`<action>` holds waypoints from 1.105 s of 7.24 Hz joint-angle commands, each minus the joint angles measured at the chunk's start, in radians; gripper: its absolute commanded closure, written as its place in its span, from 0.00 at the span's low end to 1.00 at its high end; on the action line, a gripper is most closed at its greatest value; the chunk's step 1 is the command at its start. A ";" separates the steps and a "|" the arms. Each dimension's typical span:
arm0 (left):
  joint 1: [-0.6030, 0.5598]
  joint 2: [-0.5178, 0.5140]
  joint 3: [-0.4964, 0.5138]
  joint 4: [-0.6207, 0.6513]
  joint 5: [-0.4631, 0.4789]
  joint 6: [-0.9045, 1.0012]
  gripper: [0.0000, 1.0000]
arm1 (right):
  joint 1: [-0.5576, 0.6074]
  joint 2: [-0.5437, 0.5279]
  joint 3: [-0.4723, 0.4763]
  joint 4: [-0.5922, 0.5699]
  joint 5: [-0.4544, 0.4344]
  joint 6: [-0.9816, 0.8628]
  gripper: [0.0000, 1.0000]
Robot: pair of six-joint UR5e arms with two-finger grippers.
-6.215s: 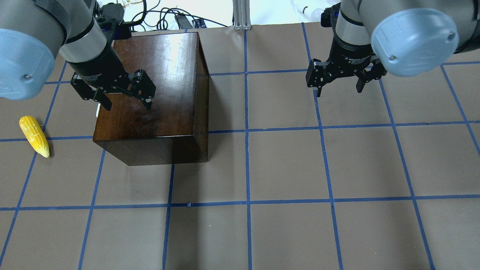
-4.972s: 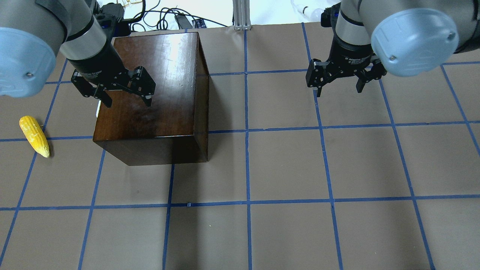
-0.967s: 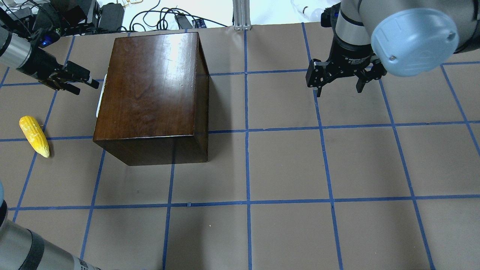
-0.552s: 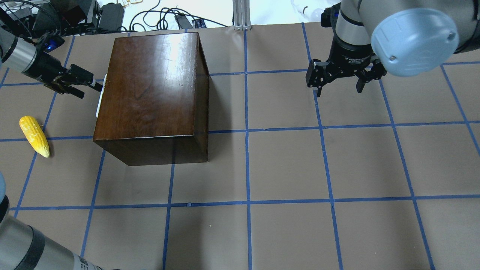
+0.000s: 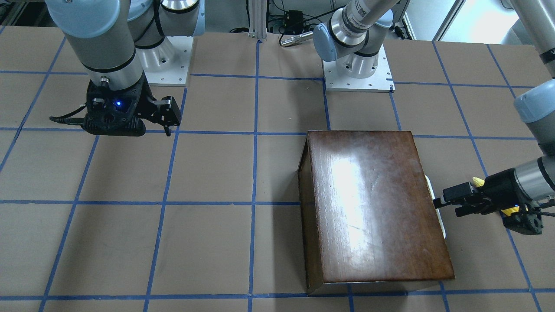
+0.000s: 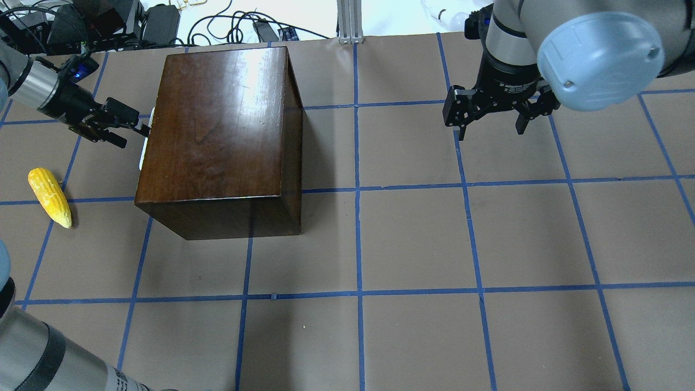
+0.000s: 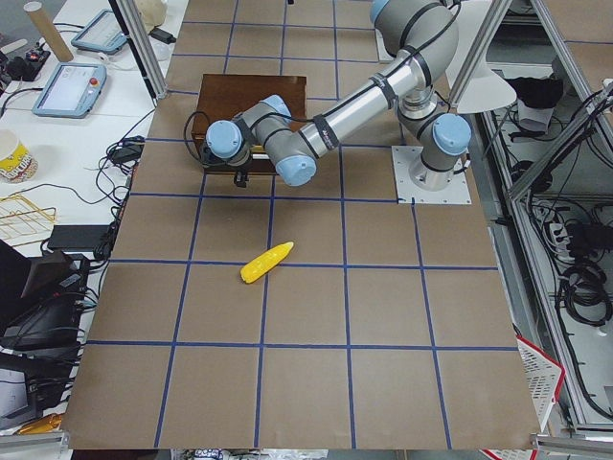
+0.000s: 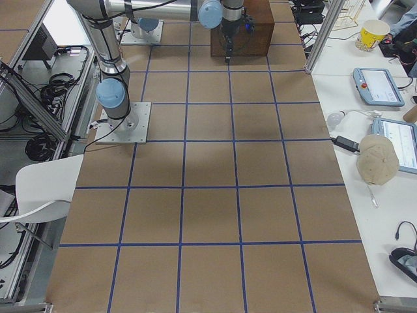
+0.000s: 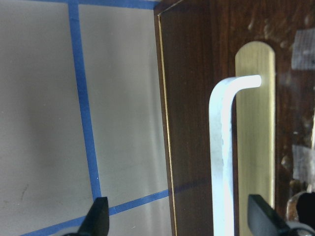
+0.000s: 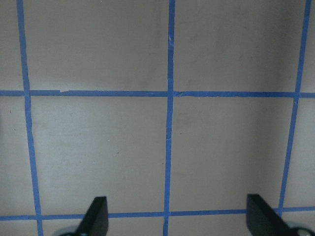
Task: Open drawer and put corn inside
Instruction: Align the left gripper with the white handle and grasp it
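The dark-brown box (image 6: 217, 125) stands at the left of the table. Its drawer is shut; the front panel (image 9: 192, 123) and whitish handle (image 9: 220, 147) fill the right half of the left wrist view. The handle shows as a pale sliver (image 6: 143, 155) on the box's left face. My left gripper (image 6: 133, 133) is open, level with the handle, one fingertip (image 9: 101, 216) on each side of it. The yellow corn (image 6: 50, 196) lies on the table left of the box, apart from the gripper. My right gripper (image 6: 491, 127) is open and empty, hovering over bare table at the right.
Cables and electronics (image 6: 108, 21) lie beyond the table's far edge, behind the box. An aluminium post (image 6: 350, 21) stands at the back centre. The left arm's forearm (image 6: 49, 358) crosses the near left corner of the overhead view.
My left gripper has gone from above the box top down to its left side, then slid right to the handle. The box, corn and right arm have not moved.
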 commanded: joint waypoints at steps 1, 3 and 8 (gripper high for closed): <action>0.000 -0.007 0.000 -0.017 -0.001 0.000 0.00 | 0.000 0.000 0.000 0.000 0.000 0.000 0.00; 0.000 -0.016 0.000 -0.021 -0.001 0.002 0.00 | 0.000 0.000 0.000 0.001 0.000 0.000 0.00; -0.002 -0.036 0.002 -0.026 -0.002 0.003 0.00 | 0.000 0.000 0.000 0.000 0.000 0.000 0.00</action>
